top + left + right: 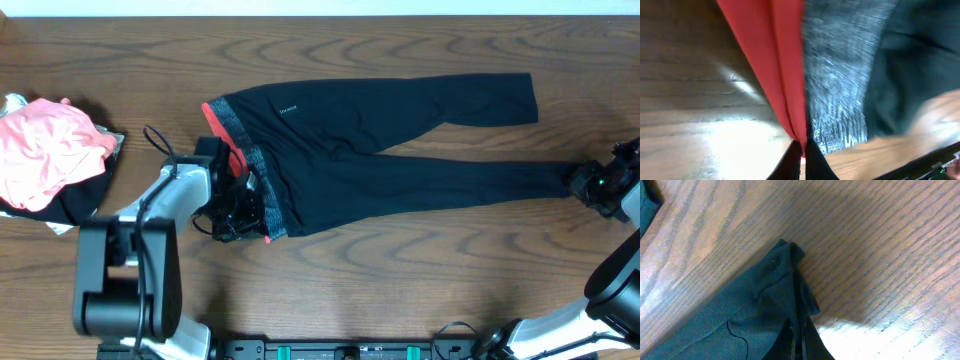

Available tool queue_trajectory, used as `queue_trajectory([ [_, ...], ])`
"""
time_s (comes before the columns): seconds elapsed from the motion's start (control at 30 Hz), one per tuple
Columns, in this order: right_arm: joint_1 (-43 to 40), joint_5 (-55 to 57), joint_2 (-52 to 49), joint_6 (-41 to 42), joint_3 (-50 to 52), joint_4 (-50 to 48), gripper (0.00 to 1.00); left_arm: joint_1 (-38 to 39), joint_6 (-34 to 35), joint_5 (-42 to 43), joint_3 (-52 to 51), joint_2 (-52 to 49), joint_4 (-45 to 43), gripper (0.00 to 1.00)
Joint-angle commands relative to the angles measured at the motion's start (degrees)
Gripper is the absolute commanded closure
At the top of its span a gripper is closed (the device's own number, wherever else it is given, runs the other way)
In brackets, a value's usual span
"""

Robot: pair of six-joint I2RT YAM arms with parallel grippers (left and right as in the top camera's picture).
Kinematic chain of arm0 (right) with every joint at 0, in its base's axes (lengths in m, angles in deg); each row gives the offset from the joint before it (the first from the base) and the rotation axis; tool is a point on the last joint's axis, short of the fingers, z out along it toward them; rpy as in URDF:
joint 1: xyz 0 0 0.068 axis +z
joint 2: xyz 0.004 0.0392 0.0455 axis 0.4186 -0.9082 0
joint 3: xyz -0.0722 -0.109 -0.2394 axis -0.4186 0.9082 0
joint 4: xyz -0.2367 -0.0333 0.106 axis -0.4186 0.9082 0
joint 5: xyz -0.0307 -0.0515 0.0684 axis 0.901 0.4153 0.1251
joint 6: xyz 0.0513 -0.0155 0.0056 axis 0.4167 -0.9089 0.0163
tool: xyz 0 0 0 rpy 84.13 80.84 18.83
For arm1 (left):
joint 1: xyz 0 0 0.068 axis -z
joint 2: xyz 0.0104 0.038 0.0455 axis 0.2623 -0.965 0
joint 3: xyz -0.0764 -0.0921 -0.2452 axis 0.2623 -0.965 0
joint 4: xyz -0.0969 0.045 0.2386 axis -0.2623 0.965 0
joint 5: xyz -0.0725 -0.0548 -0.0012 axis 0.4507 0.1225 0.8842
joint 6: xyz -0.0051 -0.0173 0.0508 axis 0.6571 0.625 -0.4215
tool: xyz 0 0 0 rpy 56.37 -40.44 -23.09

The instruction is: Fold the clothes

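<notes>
A pair of black leggings point(390, 150) lies spread across the table, its grey waistband with red lining point(240, 150) at the left and its legs reaching right. My left gripper point(237, 205) is shut on the waistband's red edge point(790, 100), seen close in the left wrist view point(802, 157). My right gripper point(590, 185) is shut on the cuff of the lower leg point(765, 295) at the far right, seen in the right wrist view point(799, 342). The upper leg's cuff point(520, 100) lies free.
A pile of pink and black clothes point(50, 155) sits at the left edge of the wooden table point(400, 270). A black cable point(158, 143) loops near the left arm.
</notes>
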Motion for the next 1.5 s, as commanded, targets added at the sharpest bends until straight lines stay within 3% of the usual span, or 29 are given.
queue_trajectory([
  [0.0, -0.52, 0.31, -0.31, 0.39, -1.11, 0.09, 0.99, -0.02, -1.73, 0.35, 0.00, 6.27, -1.03, 0.94],
  [0.2, -0.52, 0.31, -0.31, 0.39, -1.11, 0.26, 0.99, -0.07, -1.18, 0.13, -0.02, 14.45, -4.42, 0.94],
  [0.37, -0.52, 0.31, -0.31, 0.39, -1.11, 0.26, 0.99, -0.07, 2.05, 0.00, -0.02, 15.13, -3.37, 0.94],
  [0.43, -0.52, 0.31, -0.31, 0.39, -1.11, 0.26, 0.99, -0.07, 6.19, -0.57, -0.04, 15.13, -1.01, 0.94],
  [0.5, -0.52, 0.31, -0.31, 0.39, -1.11, 0.26, 0.99, -0.07, 16.44, -5.03, -0.04, 15.13, 3.45, 0.93],
  [0.57, -0.52, 0.31, -0.31, 0.39, -1.11, 0.24, 0.99, -0.07, 28.20, -8.92, -0.39, 15.13, 7.63, 0.83],
  [0.6, -0.52, 0.31, -0.31, 0.42, -1.11, 0.24, 0.99, -0.04, 30.34, -8.59, -0.79, 15.13, 7.63, 0.73],
  [0.67, -0.52, 0.31, -0.31, 0.42, -1.11, 0.24, 0.99, 0.07, 32.54, -5.66, -1.81, 15.13, 5.53, 0.70],
  [0.73, -0.52, 0.28, -0.31, 0.42, -1.11, 0.26, 0.99, 0.11, 35.43, -3.63, -3.13, 15.13, 3.65, 0.56],
  [0.83, -0.52, 0.28, -0.31, 0.42, -1.11, 0.33, 0.99, 0.11, 37.62, -2.56, -6.58, 15.13, -0.83, 0.46],
  [1.07, -0.52, 0.28, -0.31, 0.42, -1.11, 0.31, 0.99, 0.11, 44.78, 4.09, -19.93, 15.13, -22.36, 0.44],
  [1.2, -0.52, 0.28, -0.31, 0.42, -1.11, 0.33, 0.98, 0.11, 48.00, 4.81, -25.29, 15.13, -30.14, 0.43],
  [1.47, -0.52, 0.28, -0.31, 0.42, -1.11, 0.31, 0.98, 0.15, 50.29, 7.32, -26.73, 15.13, -30.08, 0.43],
])
